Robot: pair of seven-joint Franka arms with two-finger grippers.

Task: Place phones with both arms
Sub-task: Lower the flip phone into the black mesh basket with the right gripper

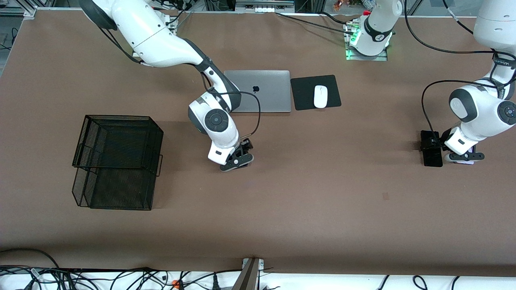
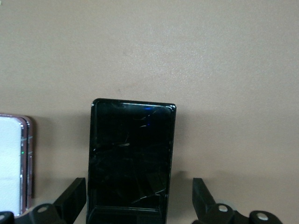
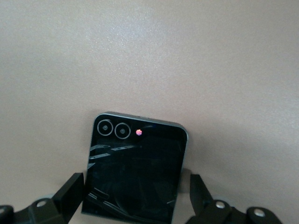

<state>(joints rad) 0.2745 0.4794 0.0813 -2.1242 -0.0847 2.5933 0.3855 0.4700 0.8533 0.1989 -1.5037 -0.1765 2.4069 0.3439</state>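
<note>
Hovering, right pincer [image 1: 238, 161]: mine, fingers apart, low over the small black phone [image 3: 135, 168] on the worktop [image 1: 322, 201], mid-table, nearer the camera than the laptop [image 1: 260, 90].
basket [image 1: 117, 161]: toward my right arm's end.
left pincer [image 1: 437, 151]: spread wide, straddling the long black phone [image 2: 131, 158], not gripping.
lavender phone [image 2: 11, 163]: just beside the long one.

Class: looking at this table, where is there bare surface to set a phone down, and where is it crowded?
Bare: the wide brown stretch of table nearer the camera, between the wire basket and the long black phone. Crowded: around the laptop and mouse pad.
</note>
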